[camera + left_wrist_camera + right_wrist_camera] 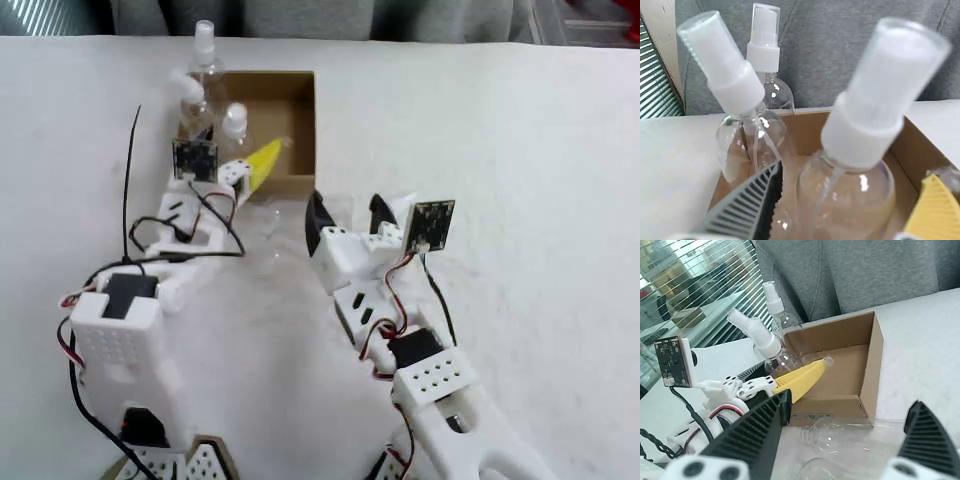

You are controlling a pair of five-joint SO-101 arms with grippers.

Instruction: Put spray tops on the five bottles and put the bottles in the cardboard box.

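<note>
Left gripper (855,172): grey and yellow jaws are standing spread on either side of a clear round bottle with a white spray top (880,100), which is sitting inside the brown cardboard box (285,100) at its left front.

A second capped bottle (720,65) is leaning at the box's left wall. A third (765,45) is standing upright just behind the box's far-left corner.

Right gripper (850,402): black jaws are gaping wide over uncapped clear bottles (835,432), which are lying just in front of the box.

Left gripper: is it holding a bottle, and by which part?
Nothing looks clamped. The left gripper is open around the round body of the nearest spray bottle in the cardboard box, a gap showing on each side.
</note>
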